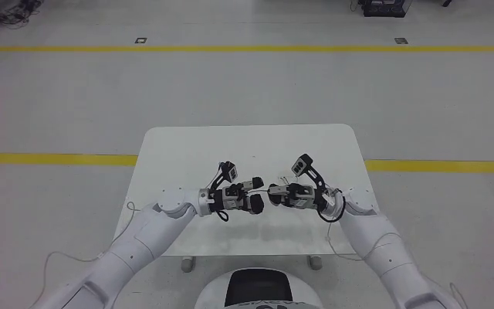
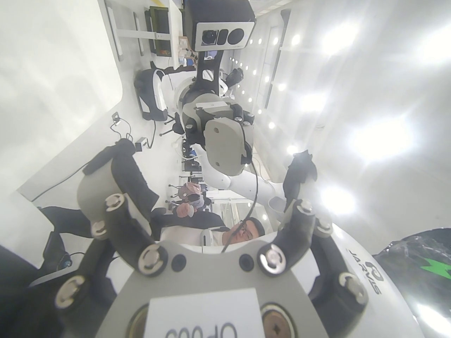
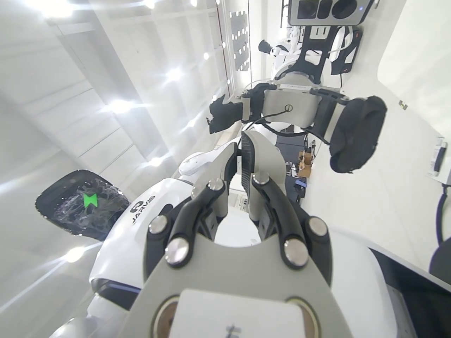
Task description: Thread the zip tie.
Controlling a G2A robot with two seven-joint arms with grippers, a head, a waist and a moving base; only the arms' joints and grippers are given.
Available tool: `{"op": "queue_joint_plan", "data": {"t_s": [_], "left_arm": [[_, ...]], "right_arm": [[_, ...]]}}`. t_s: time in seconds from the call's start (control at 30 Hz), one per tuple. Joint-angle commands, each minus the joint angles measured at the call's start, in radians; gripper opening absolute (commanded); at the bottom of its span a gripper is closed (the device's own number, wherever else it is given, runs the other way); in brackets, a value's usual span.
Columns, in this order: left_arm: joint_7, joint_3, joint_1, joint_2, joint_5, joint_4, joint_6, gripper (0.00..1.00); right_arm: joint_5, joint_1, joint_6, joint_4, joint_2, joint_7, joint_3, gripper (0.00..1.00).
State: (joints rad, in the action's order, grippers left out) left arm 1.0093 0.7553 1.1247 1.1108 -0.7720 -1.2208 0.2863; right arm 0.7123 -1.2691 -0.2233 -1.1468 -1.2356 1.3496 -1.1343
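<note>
The right jaws, grey metal with ribbed black pads [image 3: 246, 160], are drawn almost together, with a thin slit between them; they pinch the zip tie. Facing them, tips near, the left jaws stand wide apart with the zip tie's end between their black-tipped fingers [image 2: 300, 174]. Both hang over the white, round-cornered worktop [image 1: 177, 154]. The zip tie shows as a thin line reaching from the right jaws to the left ones.

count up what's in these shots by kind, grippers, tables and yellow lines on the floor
grippers: 2 (left gripper open, right gripper shut)
table: 1
yellow floor lines: 2
total: 5
</note>
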Motion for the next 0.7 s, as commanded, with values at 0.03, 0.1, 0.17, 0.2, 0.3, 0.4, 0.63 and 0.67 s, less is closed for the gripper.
{"op": "queue_joint_plan", "data": {"t_s": [0.03,0.1,0.17,0.2,0.3,0.4,0.63,0.67], "left_arm": [[0.005,0.002,0.001,0.001,-0.001,0.001,-0.001,1.00],[0.006,0.003,0.001,0.001,-0.002,0.002,-0.001,1.00],[0.009,0.006,0.002,0.001,-0.004,0.003,-0.001,1.00],[0.010,0.007,0.003,0.001,-0.005,0.003,-0.001,1.00],[0.014,0.010,0.004,0.001,-0.002,0.004,-0.001,0.98],[0.018,0.013,0.005,0.001,0.002,0.005,-0.001,0.73],[0.017,0.017,0.005,0.000,0.022,0.007,-0.004,0.35],[0.017,0.018,0.005,0.000,0.025,0.007,-0.005,0.33]], "right_arm": [[-0.002,0.001,0.001,0.001,0.001,-0.004,0.002,0.00],[-0.007,0.003,0.001,0.002,0.001,-0.009,0.003,0.00],[-0.013,0.004,0.002,0.002,0.002,-0.014,0.005,0.00],[-0.018,0.005,0.001,0.002,0.003,-0.018,0.005,0.00],[-0.029,0.005,0.003,0.001,0.005,-0.028,0.006,0.00],[-0.042,0.005,0.006,-0.001,0.007,-0.037,0.007,0.00],[-0.086,0.002,0.019,-0.015,0.014,-0.065,0.007,0.00],[-0.093,0.001,0.022,-0.017,0.015,-0.068,0.007,0.00]]}}
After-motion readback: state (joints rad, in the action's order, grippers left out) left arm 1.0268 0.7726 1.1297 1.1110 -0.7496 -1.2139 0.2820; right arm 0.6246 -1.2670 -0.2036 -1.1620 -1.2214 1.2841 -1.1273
